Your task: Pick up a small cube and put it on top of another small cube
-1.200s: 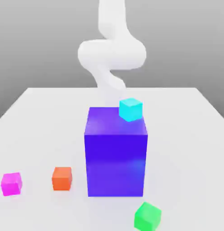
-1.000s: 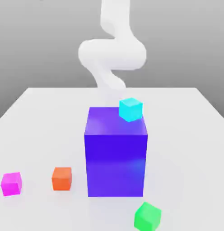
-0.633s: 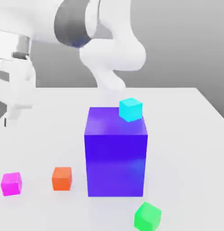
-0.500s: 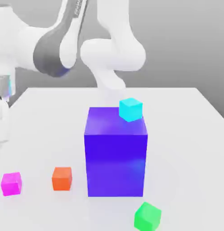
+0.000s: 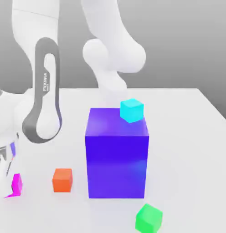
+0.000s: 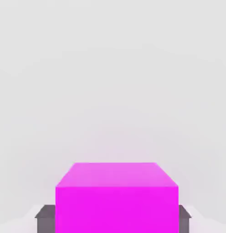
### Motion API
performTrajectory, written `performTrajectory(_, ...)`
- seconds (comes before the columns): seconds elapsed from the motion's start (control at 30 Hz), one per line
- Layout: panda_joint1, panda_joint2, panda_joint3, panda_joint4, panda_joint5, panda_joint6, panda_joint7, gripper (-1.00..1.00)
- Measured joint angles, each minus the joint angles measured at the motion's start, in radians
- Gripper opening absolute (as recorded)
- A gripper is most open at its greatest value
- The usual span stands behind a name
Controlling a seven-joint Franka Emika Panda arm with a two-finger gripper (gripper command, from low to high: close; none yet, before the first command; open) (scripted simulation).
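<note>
Arm: the white arm (image 5: 117, 41) rises behind the blue block and comes back into the picture at the exterior view's left, its forearm dropping steeply to an elbow-like joint with a dark grey band.
Gripper: the gripper (image 6: 117, 224) is low at the exterior view's far left edge, partly cut off there, down at the magenta cube.
Jaws: closed on the magenta cube, one dark pad (image 6: 46, 224) against each of two opposite sides.
Magenta cube: the magenta cube (image 5: 17, 185) is at the exterior view's left, down at table level, partly hidden by the gripper; whether it touches the table I cannot tell.
Orange cube: the orange cube (image 5: 62, 180) rests on the table, between the magenta cube and the blue block, apart from both.
Blue block: the large blue block (image 5: 116, 166) stands upright mid-table.
Cyan cube: the cyan cube (image 5: 132, 111) sits on top of the blue block, by its right edge.
Green cube: the green cube (image 5: 149, 219) rests turned at an angle, near side, right of centre.
Table: the white table (image 5: 187, 159) bears the blue block, which stands between the orange cube and the table's right part.
</note>
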Motion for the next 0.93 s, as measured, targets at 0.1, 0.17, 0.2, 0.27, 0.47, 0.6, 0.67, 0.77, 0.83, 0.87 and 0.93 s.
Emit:
performTrajectory(0.1, 0.005, -0.022, -0.007, -0.005, -0.007, -0.018, 0.006, -1.00)
performTrajectory(0.17, 0.017, -0.085, -0.025, -0.018, -0.031, -0.067, 0.024, -1.00)
performTrajectory(0.2, 0.024, -0.120, -0.034, -0.026, -0.046, -0.094, 0.035, -1.00)
performTrajectory(0.27, 0.051, -0.173, -0.024, -0.033, -0.077, -0.139, 0.038, -1.00)
performTrajectory(0.47, 0.215, -0.225, 0.152, -0.018, -0.154, -0.206, -0.065, -1.00)
performTrajectory(0.6, 0.313, -0.253, 0.264, -0.014, -0.192, -0.239, -0.135, -1.00)
performTrajectory(0.67, 0.361, -0.266, 0.317, -0.013, -0.208, -0.253, -0.170, -1.00)
performTrajectory(0.77, 0.449, -0.200, 0.369, 0.015, -0.281, -0.220, -0.187, -1.00)
performTrajectory(0.83, 0.492, -0.127, 0.354, 0.028, -0.336, -0.164, -0.164, -1.00)
performTrajectory(0.87, 0.501, -0.107, 0.348, 0.030, -0.351, -0.147, -0.156, 1.00)
performTrajectory(0.93, 0.501, -0.107, 0.348, 0.030, -0.351, -0.147, -0.156, 1.00)
